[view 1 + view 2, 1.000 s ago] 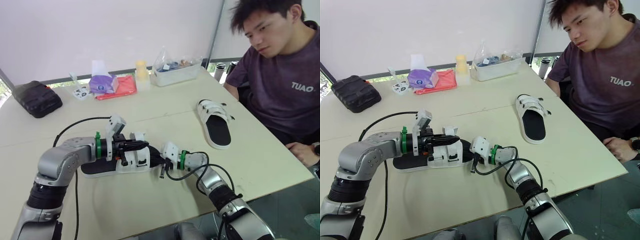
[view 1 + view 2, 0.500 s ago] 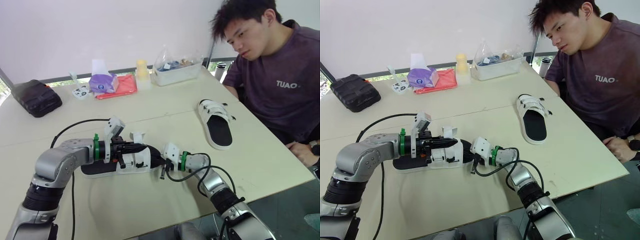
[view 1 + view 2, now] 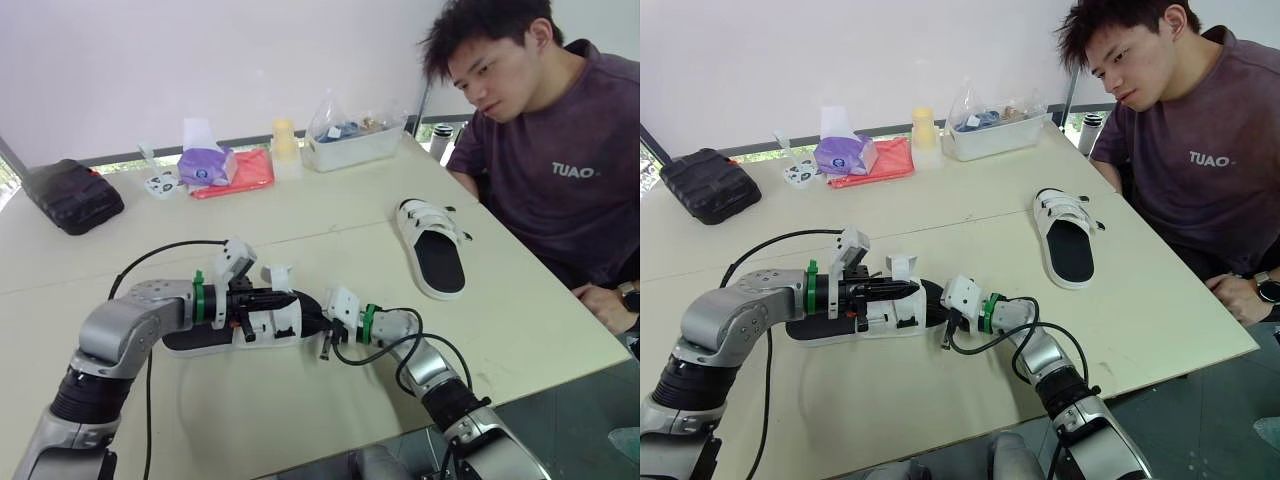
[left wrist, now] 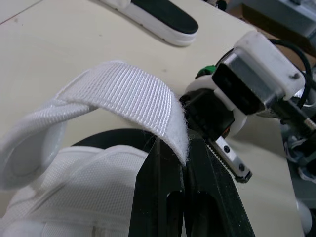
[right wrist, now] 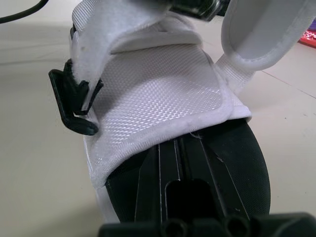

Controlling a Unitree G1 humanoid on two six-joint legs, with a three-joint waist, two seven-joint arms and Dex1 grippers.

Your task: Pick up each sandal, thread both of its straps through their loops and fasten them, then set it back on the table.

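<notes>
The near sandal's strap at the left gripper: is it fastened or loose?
Loose. The strap arches free above the sandal, its end pinched between the left gripper's shut fingers, not pressed down.

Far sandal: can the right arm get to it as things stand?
Probably yes: nothing lies on the table between the right end effector and the far sandal. But that end effector is at the near sandal and must leave it.

Beige table (image 3: pixel 330 205), white sandal (image 3: pixel 432 247), black pouch (image 3: pixel 73 196)
</notes>
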